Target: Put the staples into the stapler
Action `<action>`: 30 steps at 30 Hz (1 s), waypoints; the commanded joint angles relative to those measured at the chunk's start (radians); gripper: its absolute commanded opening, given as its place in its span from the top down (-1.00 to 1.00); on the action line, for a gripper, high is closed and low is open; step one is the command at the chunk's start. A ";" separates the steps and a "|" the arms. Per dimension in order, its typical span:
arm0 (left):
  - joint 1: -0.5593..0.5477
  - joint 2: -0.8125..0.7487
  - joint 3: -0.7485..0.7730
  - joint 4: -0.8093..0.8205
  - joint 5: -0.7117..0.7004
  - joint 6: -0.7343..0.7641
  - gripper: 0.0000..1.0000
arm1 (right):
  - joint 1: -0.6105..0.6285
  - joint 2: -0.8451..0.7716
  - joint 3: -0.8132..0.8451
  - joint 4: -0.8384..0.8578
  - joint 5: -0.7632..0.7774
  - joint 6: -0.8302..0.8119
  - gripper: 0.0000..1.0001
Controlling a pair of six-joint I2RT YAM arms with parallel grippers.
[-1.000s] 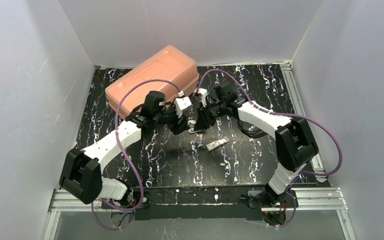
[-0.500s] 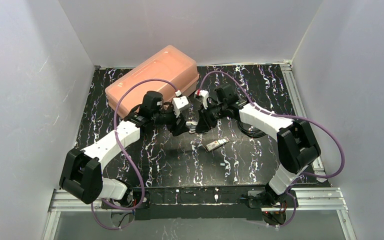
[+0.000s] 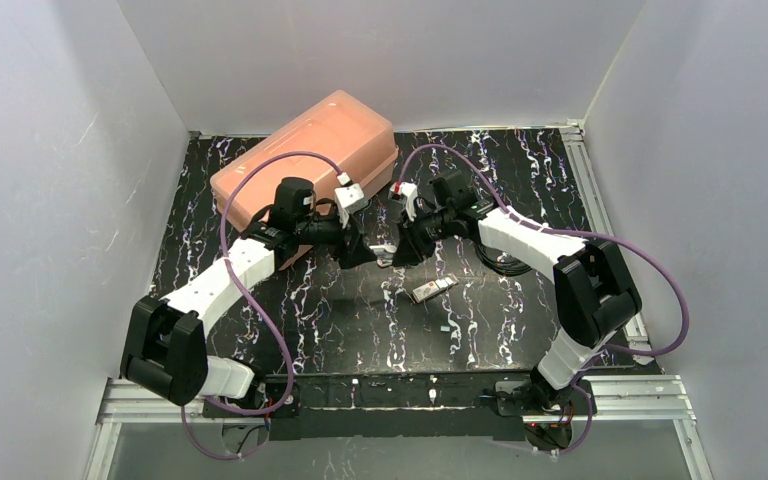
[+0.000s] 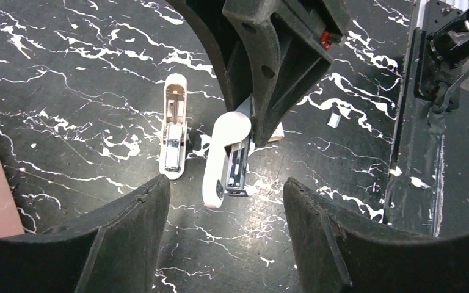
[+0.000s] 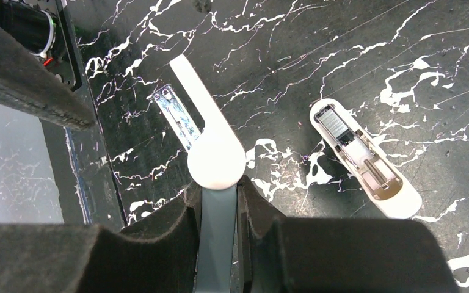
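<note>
Hovering wide open and empty, the left gripper [image 4: 223, 183] looks at the stapler [image 4: 174, 125] lying flat on the table [image 4: 67, 73], lengthwise along its reach, off toward the far side, while the closer right gripper [image 5: 218, 192] pinches a white hinged piece [image 5: 215, 155].

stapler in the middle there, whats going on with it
The right gripper is shut on the white half of the stapler, the one with the metal strip, and holds it low over the black marbled table. The tan and white half lies beside it on the table, untouched. The left gripper hangs open facing the held half and grips nothing.
</note>
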 commanded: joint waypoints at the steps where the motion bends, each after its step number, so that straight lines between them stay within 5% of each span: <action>1: 0.010 -0.006 -0.005 0.019 0.058 -0.018 -0.32 | -0.001 -0.041 -0.005 0.001 0.000 -0.029 0.97; 13: 0.020 -0.014 -0.024 -0.009 0.092 0.070 -0.31 | -0.002 -0.044 -0.012 -0.018 -0.005 -0.044 0.97; 23: -0.031 -0.040 -0.069 -0.111 0.137 0.505 -0.26 | -0.002 0.015 -0.009 -0.039 -0.165 0.055 0.97; 30: -0.090 -0.015 -0.071 -0.119 0.041 0.736 -0.27 | -0.002 0.052 -0.014 -0.018 -0.233 0.113 0.97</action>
